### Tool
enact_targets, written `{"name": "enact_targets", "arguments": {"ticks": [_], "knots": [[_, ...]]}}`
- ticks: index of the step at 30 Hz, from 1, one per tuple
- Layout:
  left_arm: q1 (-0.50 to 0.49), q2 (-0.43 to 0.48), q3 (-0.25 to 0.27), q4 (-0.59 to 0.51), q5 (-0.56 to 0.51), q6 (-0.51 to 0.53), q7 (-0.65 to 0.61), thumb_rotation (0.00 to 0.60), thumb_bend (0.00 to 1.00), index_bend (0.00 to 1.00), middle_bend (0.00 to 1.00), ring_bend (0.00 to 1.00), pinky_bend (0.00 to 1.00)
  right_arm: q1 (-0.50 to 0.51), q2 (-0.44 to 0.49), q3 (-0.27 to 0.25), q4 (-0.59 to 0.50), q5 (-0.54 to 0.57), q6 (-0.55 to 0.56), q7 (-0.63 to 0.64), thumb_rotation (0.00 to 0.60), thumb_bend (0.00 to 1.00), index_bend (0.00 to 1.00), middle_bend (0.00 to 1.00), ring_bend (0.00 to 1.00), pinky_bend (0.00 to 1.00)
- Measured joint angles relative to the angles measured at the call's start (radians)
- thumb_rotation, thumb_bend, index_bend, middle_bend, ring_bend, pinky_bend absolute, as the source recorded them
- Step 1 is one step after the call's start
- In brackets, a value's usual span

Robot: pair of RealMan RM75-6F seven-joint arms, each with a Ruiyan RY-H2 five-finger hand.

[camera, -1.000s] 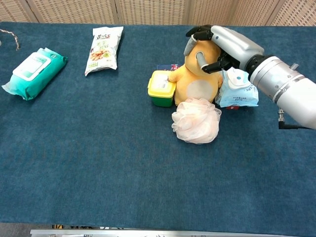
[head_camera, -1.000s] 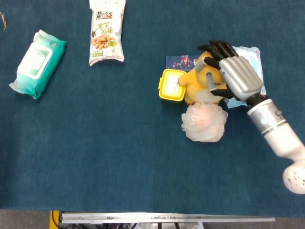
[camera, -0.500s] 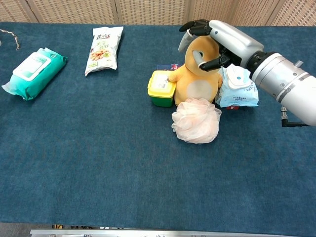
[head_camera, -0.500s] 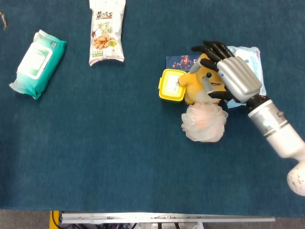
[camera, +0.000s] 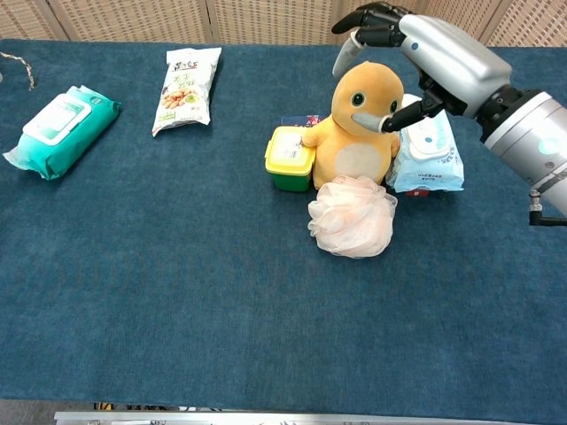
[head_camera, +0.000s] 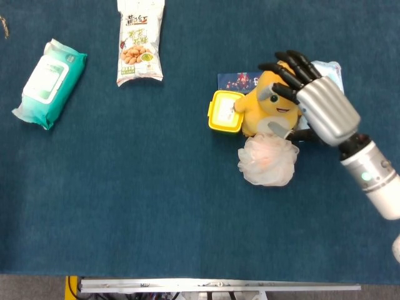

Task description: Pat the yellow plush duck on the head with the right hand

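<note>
The yellow plush duck (camera: 359,124) sits upright at the table's middle right, its head (camera: 368,88) uncovered in the chest view. My right hand (camera: 425,53) hovers above and slightly right of the head, fingers spread, holding nothing and clear of the plush. From the head view the same hand (head_camera: 312,100) overlaps the right side of the duck (head_camera: 265,109). My left hand is not in either view.
A yellow-lidded green box (camera: 290,158) touches the duck's left side. A pink bath pouf (camera: 353,216) lies in front of it, a blue wipes pack (camera: 427,159) to its right. A teal wipes pack (camera: 58,128) and a snack bag (camera: 186,78) lie far left.
My right hand has lifted off the duck's head, rising up and back to the right. The head, under my hand a second ago, has stayed upright.
</note>
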Motion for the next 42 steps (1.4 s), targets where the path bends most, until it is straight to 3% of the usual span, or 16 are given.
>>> {"name": "enact_targets", "arguments": {"ticks": [11, 22, 31, 42], "knots": [[0.005, 0.006, -0.001, -0.012, 0.001, 0.013, 0.013, 0.600, 0.08, 0.35, 0.26, 0.14, 0.29, -0.099, 0.157, -0.045, -0.156, 0.025, 0.073, -0.237, 0.600, 0.21, 0.41, 0.19, 0.04, 0.00], [0.012, 0.014, -0.002, -0.030, 0.014, 0.035, 0.030, 0.600, 0.08, 0.35, 0.26, 0.14, 0.29, -0.305, 0.249, -0.109, -0.222, 0.101, 0.290, -0.427, 0.600, 0.23, 0.41, 0.19, 0.04, 0.00], [0.013, 0.016, -0.009, -0.028, 0.002, 0.037, 0.035, 0.600, 0.08, 0.35, 0.26, 0.14, 0.29, -0.410, 0.270, -0.128, -0.190, 0.158, 0.354, -0.362, 0.600, 0.23, 0.41, 0.19, 0.04, 0.00], [0.014, 0.011, -0.011, -0.018, -0.019, 0.027, 0.042, 0.600, 0.08, 0.35, 0.26, 0.14, 0.29, -0.448, 0.283, -0.111, -0.156, 0.174, 0.342, -0.273, 0.600, 0.23, 0.41, 0.19, 0.04, 0.00]]}}
